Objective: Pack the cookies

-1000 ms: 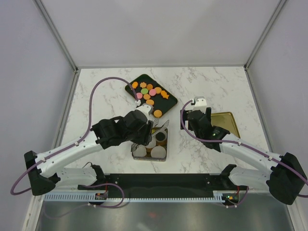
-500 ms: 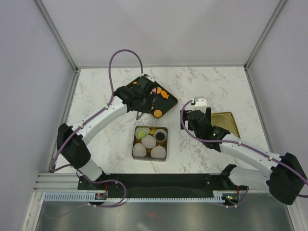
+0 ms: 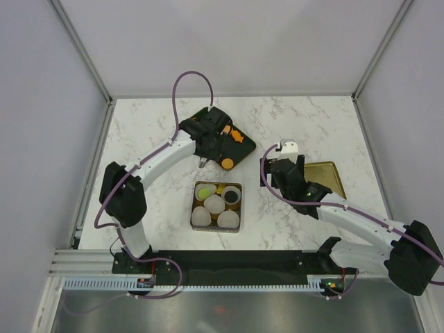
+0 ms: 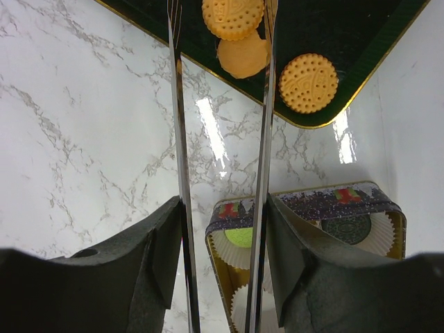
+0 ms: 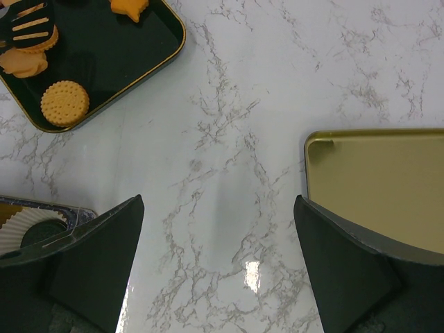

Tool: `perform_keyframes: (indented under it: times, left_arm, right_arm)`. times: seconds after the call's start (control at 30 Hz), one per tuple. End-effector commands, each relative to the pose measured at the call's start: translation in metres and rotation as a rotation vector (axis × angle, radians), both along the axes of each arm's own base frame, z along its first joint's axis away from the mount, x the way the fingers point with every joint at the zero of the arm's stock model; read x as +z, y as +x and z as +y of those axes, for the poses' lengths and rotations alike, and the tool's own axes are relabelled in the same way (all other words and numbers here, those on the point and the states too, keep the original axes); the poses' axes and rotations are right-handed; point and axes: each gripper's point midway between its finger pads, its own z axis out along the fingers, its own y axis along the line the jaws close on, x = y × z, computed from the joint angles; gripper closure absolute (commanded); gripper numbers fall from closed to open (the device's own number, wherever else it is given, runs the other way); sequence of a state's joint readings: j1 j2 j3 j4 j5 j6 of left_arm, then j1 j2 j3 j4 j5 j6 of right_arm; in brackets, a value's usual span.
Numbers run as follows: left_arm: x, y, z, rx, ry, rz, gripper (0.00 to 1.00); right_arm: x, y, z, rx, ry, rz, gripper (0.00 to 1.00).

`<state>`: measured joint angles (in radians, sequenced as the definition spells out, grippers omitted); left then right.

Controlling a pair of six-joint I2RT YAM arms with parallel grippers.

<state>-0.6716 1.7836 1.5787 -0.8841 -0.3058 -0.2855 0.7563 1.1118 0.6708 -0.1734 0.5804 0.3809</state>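
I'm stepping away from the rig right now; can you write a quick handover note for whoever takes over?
Left gripper: holding the open tongs over the cookies on the black tray.
Right gripper: open, empty, hovering over the marble between the tin and the gold lid.
Done: a green and a dark cookie sit in the tin's paper cups.
Left: the other cups are unfilled; most cookies remain on the tray.

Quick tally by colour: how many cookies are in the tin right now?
Visible in the tin:
Green cookie: 1
Dark cookie: 1
Total: 2
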Motion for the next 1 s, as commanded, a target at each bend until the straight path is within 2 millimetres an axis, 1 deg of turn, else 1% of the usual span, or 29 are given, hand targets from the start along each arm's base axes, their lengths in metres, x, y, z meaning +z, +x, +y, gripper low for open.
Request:
perform_keyframes:
  times: [0.0,0.33,0.57,0.8,0.87,0.9,0.97]
  left_arm:
    - [0.013,0.017,-0.002,-0.022,0.003,-0.053,0.43]
    - [0.002,0.019,-0.008,-0.034,-0.009,-0.025,0.43]
    - [0.006,0.017,-0.008,-0.034,-0.027,-0.026,0.44]
    - [0.0,0.015,-0.009,-0.039,-0.023,-0.01,0.48]
    - [0.0,0.016,-0.009,-0.038,-0.023,-0.012,0.49]
    - [0.001,0.016,-0.009,-0.039,-0.025,-0.013,0.52]
    - [0.004,0.017,-0.009,-0.039,-0.026,-0.023,0.53]
  right_arm:
    - [0.013,0.005,0.002,-0.009,0.04,-0.036,0.02]
    - [0.013,0.005,0.002,-0.009,0.037,-0.037,0.02]
    - [0.013,0.005,0.002,-0.01,0.035,-0.036,0.02]
    - [0.014,0.006,0.003,-0.006,0.033,-0.037,0.02]
    - [0.015,0.006,0.003,-0.008,0.034,-0.04,0.02]
    - [0.014,0.006,0.003,-0.008,0.031,-0.04,0.02]
    - [0.015,0.006,0.003,-0.008,0.031,-0.04,0.02]
